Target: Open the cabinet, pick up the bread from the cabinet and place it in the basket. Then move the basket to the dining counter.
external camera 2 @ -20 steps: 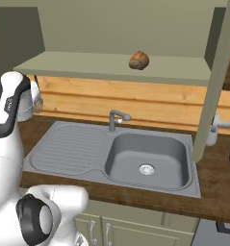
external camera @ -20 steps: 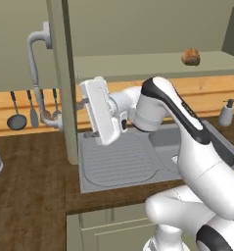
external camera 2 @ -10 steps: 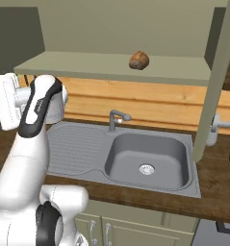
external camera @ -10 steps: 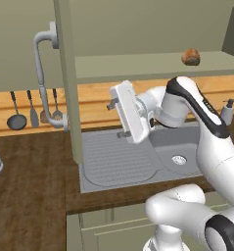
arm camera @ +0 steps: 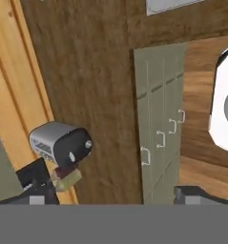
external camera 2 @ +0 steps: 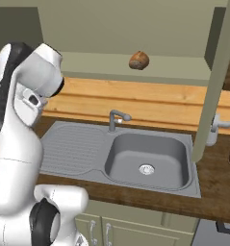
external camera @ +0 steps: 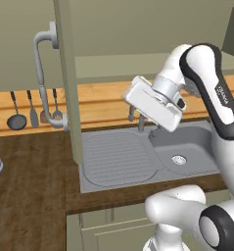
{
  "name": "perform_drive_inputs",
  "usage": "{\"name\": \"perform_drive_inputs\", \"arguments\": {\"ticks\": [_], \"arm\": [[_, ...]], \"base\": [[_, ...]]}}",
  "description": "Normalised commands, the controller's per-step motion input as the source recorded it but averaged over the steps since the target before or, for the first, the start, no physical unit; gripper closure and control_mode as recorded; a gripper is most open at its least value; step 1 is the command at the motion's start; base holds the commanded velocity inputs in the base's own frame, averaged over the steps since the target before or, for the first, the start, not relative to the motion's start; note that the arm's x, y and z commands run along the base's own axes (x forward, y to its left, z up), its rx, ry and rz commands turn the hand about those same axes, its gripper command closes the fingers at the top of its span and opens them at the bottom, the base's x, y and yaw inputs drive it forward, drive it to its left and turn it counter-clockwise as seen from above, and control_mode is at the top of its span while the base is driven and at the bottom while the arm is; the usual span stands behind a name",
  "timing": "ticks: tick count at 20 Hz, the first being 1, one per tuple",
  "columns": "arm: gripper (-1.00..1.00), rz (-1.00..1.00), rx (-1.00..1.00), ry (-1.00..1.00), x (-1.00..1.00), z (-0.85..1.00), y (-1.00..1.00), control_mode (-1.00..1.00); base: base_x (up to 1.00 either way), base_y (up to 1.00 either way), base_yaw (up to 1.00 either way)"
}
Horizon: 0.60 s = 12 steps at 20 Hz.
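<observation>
Cabinet door (external camera: 65, 83) stands open; the gripper (arm camera: 115, 194) hangs spread and empty above the sink (external camera 2: 146, 158); bread (external camera 2: 139, 60) waits on the shelf at twelve o'clock; next comes the reach up.

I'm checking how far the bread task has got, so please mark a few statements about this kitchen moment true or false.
1. The cabinet door stands open. True.
2. The bread is already in the basket. False: it sits on the cabinet shelf above the sink.
3. The hand is closed on the bread. False: its fingers stand apart with nothing between them.
4. A faucet stands behind the sink basin. True.
5. Utensils hang on the wall left of the open door. True.
6. The sink is full of dishes. False: its basin shows only a drain.
</observation>
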Motion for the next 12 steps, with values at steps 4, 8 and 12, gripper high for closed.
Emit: {"name": "perform_drive_inputs", "arguments": {"ticks": [4, 8, 12], "arm": [[-1.00, 0.00, -0.54, -0.68, -0.39, -0.07, -0.87, -1.00], [-1.00, 0.00, -0.42, -0.99, -0.29, -0.50, -0.94, -1.00], [-1.00, -0.02, -0.25, -0.76, 0.39, -0.09, -0.97, -1.00]], "base": [[0.00, 0.00, 0.00], [0.00, 0.00, 0.00], [0.00, 0.00, 0.00]]}}
